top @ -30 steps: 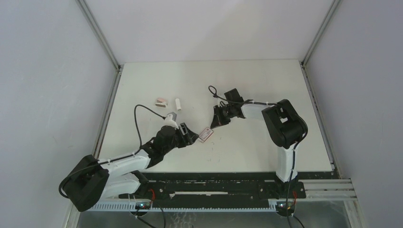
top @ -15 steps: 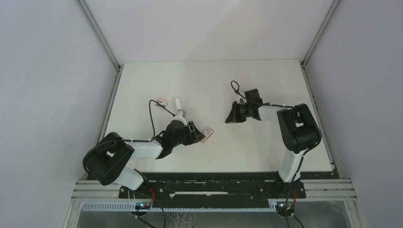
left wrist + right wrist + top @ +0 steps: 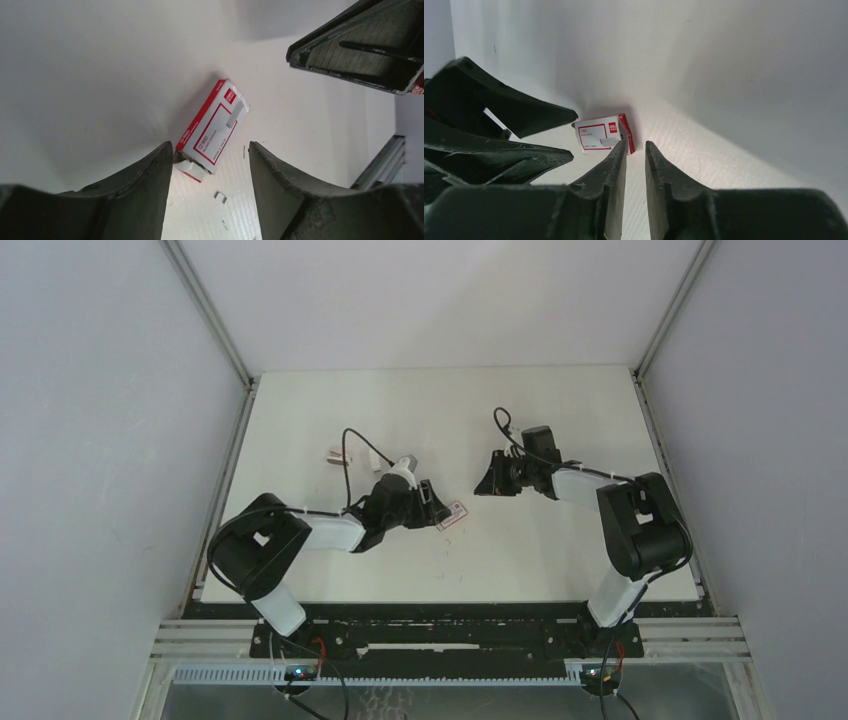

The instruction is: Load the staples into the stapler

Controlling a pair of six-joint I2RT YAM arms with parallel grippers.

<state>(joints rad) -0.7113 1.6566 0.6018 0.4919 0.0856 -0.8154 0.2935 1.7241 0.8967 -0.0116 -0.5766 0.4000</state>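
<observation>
The small red-and-white staple box (image 3: 452,515) lies flat on the white table. In the left wrist view the box (image 3: 212,130) sits just ahead of my open left gripper (image 3: 210,152), its near corner touching the left finger (image 3: 150,170). A white end flap hangs open and a grey bit shows at the far end; no staple strips show clearly. A few loose staples (image 3: 220,196) lie between the fingers. My right gripper (image 3: 635,145) is empty, its jaws a narrow gap apart, just short of the box (image 3: 599,134). A small pinkish object (image 3: 338,453), possibly the stapler, lies at the far left.
A short white piece (image 3: 374,453) lies beside the pinkish object, partly behind the left arm's cable. The two grippers face each other across the box, close together (image 3: 490,480). White walls enclose the table (image 3: 560,550) on three sides.
My left gripper has swung to the right and farther from the base, and the box has shifted right with it. My right gripper has pulled back to the right, away from the box.
</observation>
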